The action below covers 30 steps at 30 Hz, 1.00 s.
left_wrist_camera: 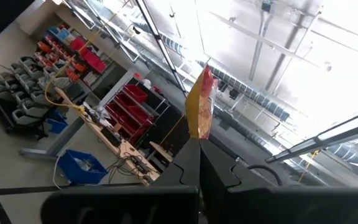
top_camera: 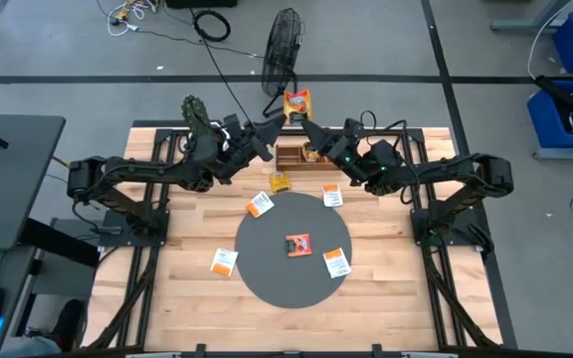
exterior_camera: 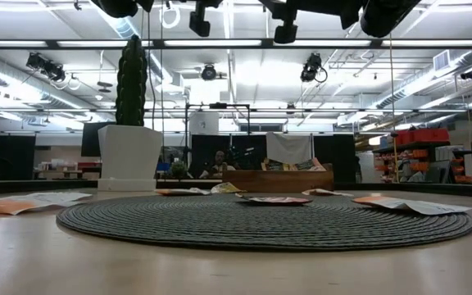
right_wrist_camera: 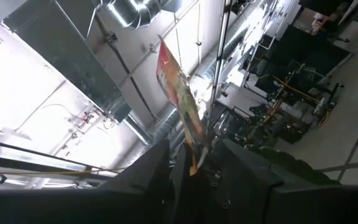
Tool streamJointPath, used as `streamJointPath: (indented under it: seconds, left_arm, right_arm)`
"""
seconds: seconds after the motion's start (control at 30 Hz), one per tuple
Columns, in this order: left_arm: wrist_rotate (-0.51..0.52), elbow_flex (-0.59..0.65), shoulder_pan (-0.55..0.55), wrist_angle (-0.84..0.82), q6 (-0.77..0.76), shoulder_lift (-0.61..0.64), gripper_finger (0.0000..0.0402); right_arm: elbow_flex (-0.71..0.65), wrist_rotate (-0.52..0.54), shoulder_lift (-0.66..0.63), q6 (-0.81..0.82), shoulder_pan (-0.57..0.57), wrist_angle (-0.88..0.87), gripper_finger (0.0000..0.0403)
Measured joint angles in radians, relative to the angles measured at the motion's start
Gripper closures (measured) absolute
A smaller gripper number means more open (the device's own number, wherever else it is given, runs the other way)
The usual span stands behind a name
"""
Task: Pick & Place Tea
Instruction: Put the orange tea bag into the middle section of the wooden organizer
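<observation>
Here both my grippers meet high above the wooden tray (top_camera: 296, 157) at the table's far edge, on 1 orange tea sachet (top_camera: 296, 104). My left gripper (top_camera: 270, 128) is clamped fully shut on its edge; my right gripper (top_camera: 309, 127) has its fingers partly apart around the opposite edge, touching it. 1 sachet (top_camera: 297, 244) lies on the round dark mat (top_camera: 267, 268), others around its rim.

Workshop: red parts bins (left_wrist_camera: 129, 102), exposed ceiling ductwork (right_wrist_camera: 126, 12).
</observation>
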<state>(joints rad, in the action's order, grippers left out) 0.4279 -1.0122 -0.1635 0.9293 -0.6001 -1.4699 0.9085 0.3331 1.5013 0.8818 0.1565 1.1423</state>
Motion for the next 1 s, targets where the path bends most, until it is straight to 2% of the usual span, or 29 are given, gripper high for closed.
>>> streamJointPath:
  seconds: [0.17,0.37,0.63,0.8,0.9,1.0]
  left_arm:
    - [-0.004,0.0,0.0,-0.003,-0.01,0.0,0.0401]
    - [-0.003,0.0,0.0,-0.019,-0.002,0.0,0.0401]
    - [-0.023,0.0,0.001,-0.04,0.002,0.0,0.0389]
    - [-0.058,0.0,0.004,-0.043,0.009,0.0,0.0371]
    - [-0.115,0.0,0.005,-0.046,0.009,0.0,0.0365]
    - [-0.229,0.0,0.004,-0.051,0.009,0.0,0.0363]
  right_arm:
    - [0.0,0.0,0.0,0.013,0.007,-0.001,0.0296]
    - [0.0,0.0,0.0,0.04,0.013,-0.001,0.0391]
    - [0.0,-0.006,-0.013,0.025,0.02,-0.002,0.04]
    - [0.001,-0.023,-0.079,-0.03,0.048,-0.038,0.0401]
    - [0.004,-0.071,-0.144,-0.082,0.078,-0.155,0.0402]
    - [0.075,-0.189,-0.226,-0.16,0.132,-0.47,0.0402]
